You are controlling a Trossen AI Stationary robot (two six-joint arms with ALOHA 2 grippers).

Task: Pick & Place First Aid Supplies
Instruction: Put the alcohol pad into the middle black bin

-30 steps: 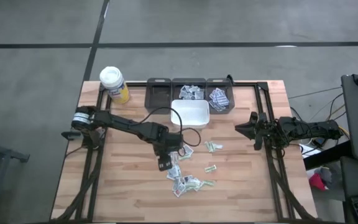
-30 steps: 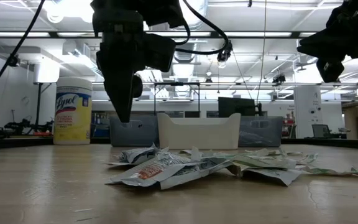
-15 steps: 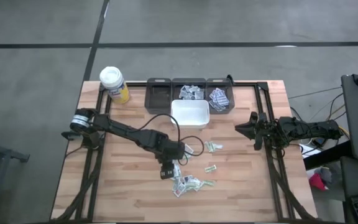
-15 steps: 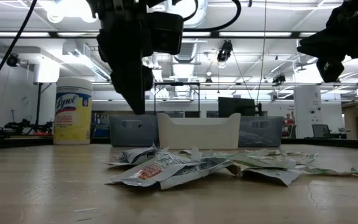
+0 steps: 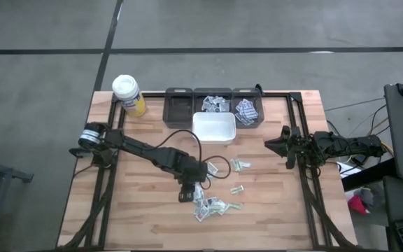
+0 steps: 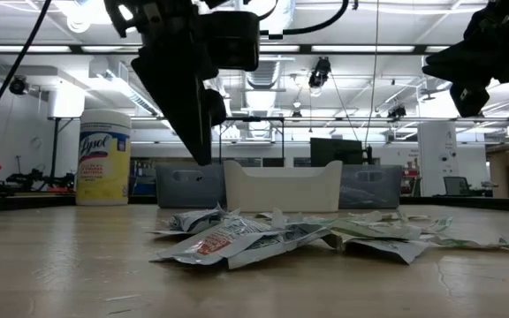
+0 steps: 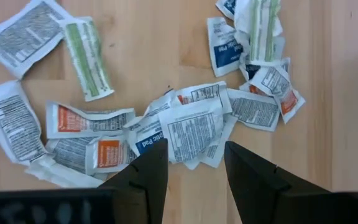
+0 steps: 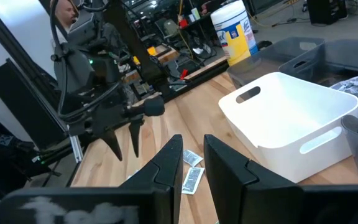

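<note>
Left wrist view shows my left gripper [image 7: 194, 171] hanging empty, jaws partly open, over the overlapping packets [image 7: 185, 124] near mid-table; I fear pinching several together. It has slid right since a second ago. My right gripper [image 5: 277, 148] waits narrow-jawed at the right edge.

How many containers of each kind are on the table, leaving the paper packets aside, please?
Grey bins: 3
White tub: 1
Yellow bottle with a white lid: 1
Total: 5
</note>
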